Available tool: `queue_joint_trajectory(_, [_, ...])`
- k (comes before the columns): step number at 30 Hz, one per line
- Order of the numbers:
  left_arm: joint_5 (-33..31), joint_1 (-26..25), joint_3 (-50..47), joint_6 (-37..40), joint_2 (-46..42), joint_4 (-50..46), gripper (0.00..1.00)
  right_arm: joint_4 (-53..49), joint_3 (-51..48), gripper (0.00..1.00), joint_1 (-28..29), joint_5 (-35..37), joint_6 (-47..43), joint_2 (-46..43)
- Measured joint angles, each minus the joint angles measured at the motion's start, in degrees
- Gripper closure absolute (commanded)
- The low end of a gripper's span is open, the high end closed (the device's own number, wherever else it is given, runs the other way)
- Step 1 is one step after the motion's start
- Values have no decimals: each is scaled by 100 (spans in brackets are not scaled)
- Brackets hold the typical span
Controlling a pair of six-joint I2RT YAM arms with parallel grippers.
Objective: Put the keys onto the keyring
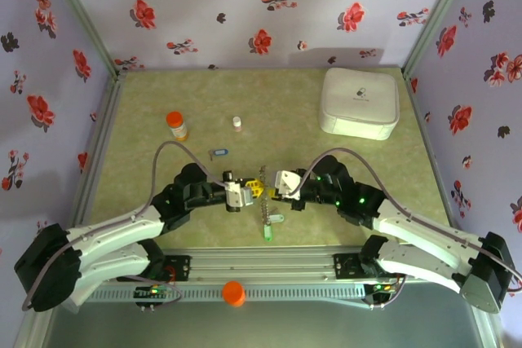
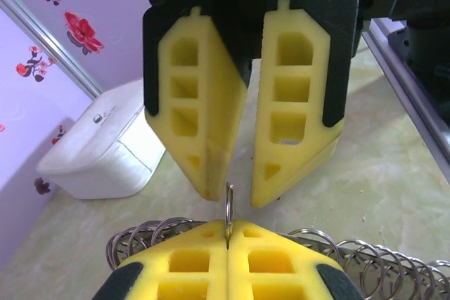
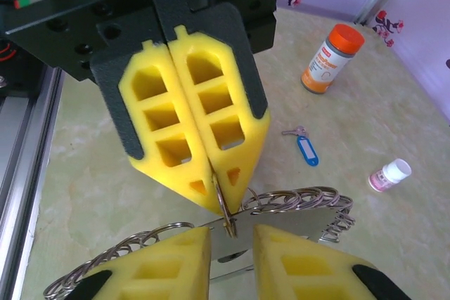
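L gripper (image 2: 228, 228) is clamped shut on the keyring (image 2: 228, 205), mid-table, edge up. R gripper (image 3: 232, 235) straddles it, fingers part open, gripping nothing. Ring's thin, stiff, prob. slick, so you'd pinch its flat sides. Blue key (image 3: 306, 150) lies well apart.

The keyring (image 3: 302, 198) sits between left fingers (image 3: 169, 131) and right fingers (image 3: 183, 247). On the tabletop (image 1: 139, 103), a key (image 1: 217, 153) lies behind the left fingers, a box (image 1: 360, 103) well behind the right.

Table (image 1: 269, 95) with box (image 1: 360, 103), bottle (image 1: 176, 125), blue key (image 1: 217, 153)
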Motion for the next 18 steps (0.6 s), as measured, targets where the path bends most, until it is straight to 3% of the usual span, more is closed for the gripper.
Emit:
queue_joint_trajectory(12, [507, 118, -98, -568, 122, 433, 100, 63, 0, 84, 15, -107, -4, 35])
queue_joint_trajectory(18, [538, 142, -101, -627, 131, 428, 100, 98, 0, 98, 22, -129, 4, 87])
